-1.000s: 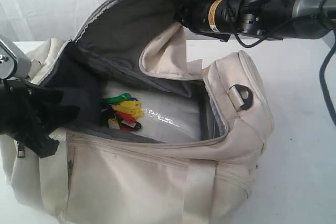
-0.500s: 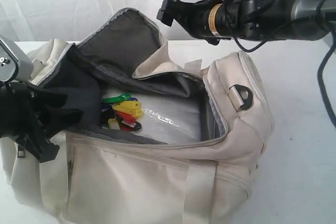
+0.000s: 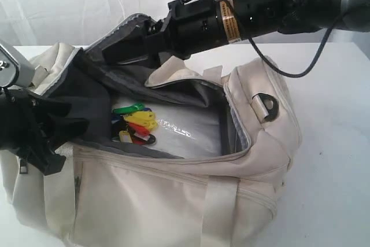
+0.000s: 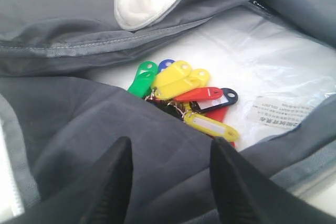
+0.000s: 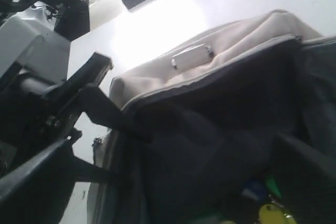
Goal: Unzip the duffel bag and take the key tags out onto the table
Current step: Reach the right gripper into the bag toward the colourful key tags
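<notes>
Bag (image 3: 173, 201) unzipped, mouth wide. Tags (image 3: 136, 124) inside on bag floor, left of middle, not yet on table (image 3: 335, 114). Left gripper (image 4: 170, 148) at bag's left end, fingers apart over lining, aimed at tags; staying still. Right gripper (image 3: 118, 53) over far flap (image 3: 130, 27), jaws apart, holding nothing.

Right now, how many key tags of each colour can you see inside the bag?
Green key tag: 1
Blue key tag: 1
Yellow key tags: 3
Red key tags: 2
Black key tag: 1
Total: 8 in plain sight; more may hide under the pile.
</notes>
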Available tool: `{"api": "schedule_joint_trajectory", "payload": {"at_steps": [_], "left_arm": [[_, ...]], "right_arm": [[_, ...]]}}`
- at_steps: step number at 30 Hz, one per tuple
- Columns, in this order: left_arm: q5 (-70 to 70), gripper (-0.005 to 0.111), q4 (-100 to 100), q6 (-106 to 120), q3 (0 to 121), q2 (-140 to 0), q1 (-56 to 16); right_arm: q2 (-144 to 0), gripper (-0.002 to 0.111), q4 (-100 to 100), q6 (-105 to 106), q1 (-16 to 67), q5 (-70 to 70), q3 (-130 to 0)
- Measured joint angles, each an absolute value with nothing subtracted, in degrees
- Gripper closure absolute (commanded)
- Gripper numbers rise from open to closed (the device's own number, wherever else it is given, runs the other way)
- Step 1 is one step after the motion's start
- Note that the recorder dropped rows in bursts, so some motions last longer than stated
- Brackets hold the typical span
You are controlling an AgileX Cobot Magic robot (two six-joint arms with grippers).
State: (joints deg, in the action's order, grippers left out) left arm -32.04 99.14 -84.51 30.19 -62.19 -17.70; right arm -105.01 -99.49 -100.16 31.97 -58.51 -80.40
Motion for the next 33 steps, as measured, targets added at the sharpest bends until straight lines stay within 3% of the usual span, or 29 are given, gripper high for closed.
{"api": "schedule_joint_trajectory", "payload": {"at_steps": [7,11,24,33], "left_arm": [[-30.73,0.056,99.14,-84.74,30.19,-59.25,-17.7],[-29.15,0.056,98.98,-84.74,30.19,-55.46,-17.7],[-27.15,0.058,93.65,-86.89,30.11,-40.28,-17.7],[-23.98,0.061,94.37,-88.54,30.11,-31.14,-17.7]], "right_arm": [[-105.01,0.037,-99.95,-92.8,34.79,-51.45,-74.34],[-105.01,0.043,-100.17,-88.79,35.83,-46.51,-70.44],[-106.18,0.044,-100.29,-79.94,37.6,-36.09,-64.22],[-109.36,0.044,-98.98,-70.79,45.87,-20.74,-64.08]]}}
